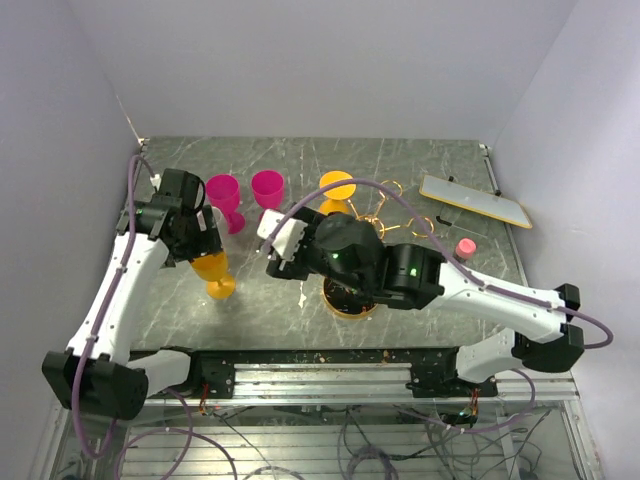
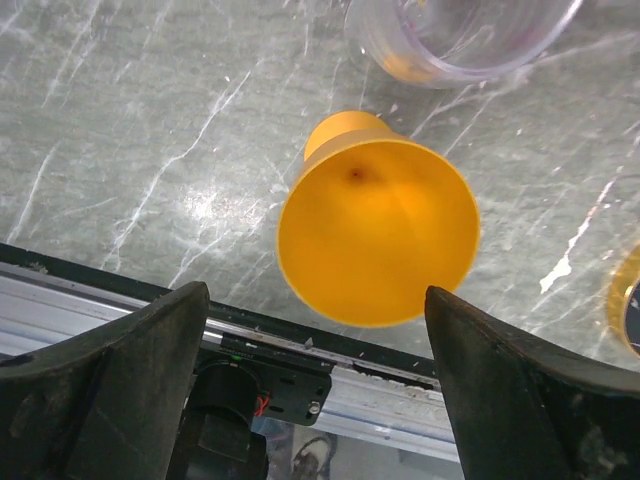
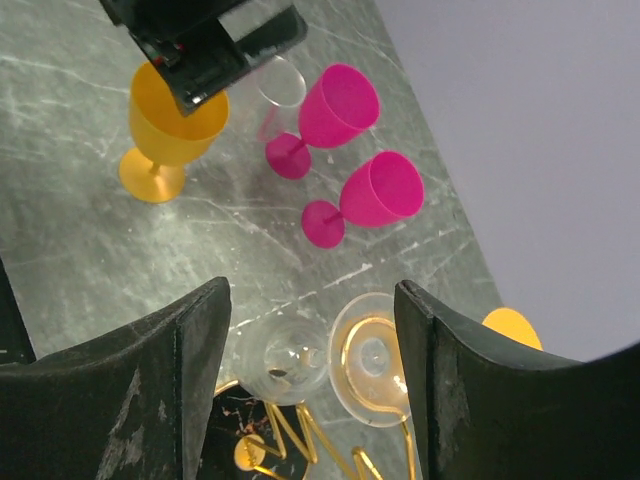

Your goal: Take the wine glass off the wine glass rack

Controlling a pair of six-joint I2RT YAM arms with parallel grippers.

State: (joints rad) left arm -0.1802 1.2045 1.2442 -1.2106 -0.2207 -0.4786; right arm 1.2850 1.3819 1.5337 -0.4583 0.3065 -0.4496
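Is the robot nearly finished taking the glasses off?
Partly. An orange glass and two pink glasses stand on the table. Nothing is gripped: the left gripper is open over the orange glass. One clear glass hangs on the rack under the open right gripper.

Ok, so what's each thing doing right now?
Left end effector: open, over the orange glass.
Right end effector: open, above the wine glass rack.
Orange glass: standing upright.
Pink glasses: both upright.
Wine glass: on the rack, in a gold loop.
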